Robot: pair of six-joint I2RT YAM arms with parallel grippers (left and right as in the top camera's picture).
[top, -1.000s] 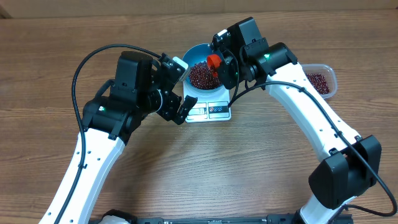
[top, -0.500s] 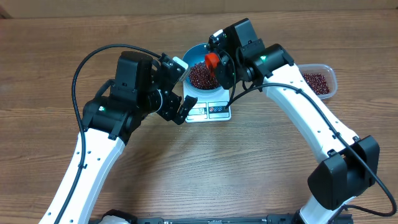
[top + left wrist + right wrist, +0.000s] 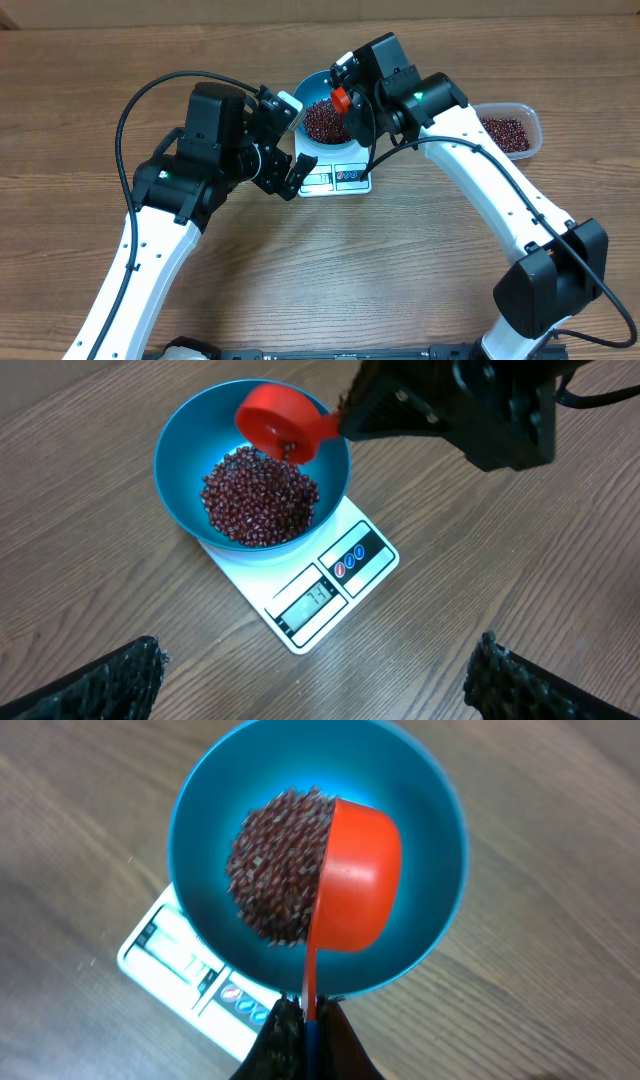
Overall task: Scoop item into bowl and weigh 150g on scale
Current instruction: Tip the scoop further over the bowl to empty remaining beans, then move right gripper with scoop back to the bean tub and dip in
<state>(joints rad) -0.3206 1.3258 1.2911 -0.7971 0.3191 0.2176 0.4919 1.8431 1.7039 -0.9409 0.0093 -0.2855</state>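
Beans (image 3: 258,495) lie as a loose maroon heap in the bottom of the round blue bowl (image 3: 178,470). We see a second, thinner layer of them in the clear plastic tub (image 3: 535,122) well off to the right (its corners rounded, its walls see-through). The bowl sits on the far end of the flat white scale (image 3: 300,635), which leaves the display and buttons uncovered along the near edge. Above the bowl's far-right rim the right gripper (image 3: 303,1020) is clamped tight on the thin handle of a red scoop (image 3: 355,870). The scoop is tipped on its side over the heap, with a few beans at its lip. The left gripper (image 3: 292,140) hangs spread wide with nothing in it, just left of the scale. Bare wood-grain table (image 3: 350,260) lies open on the near side. The bowl's inside is smooth and glossy.
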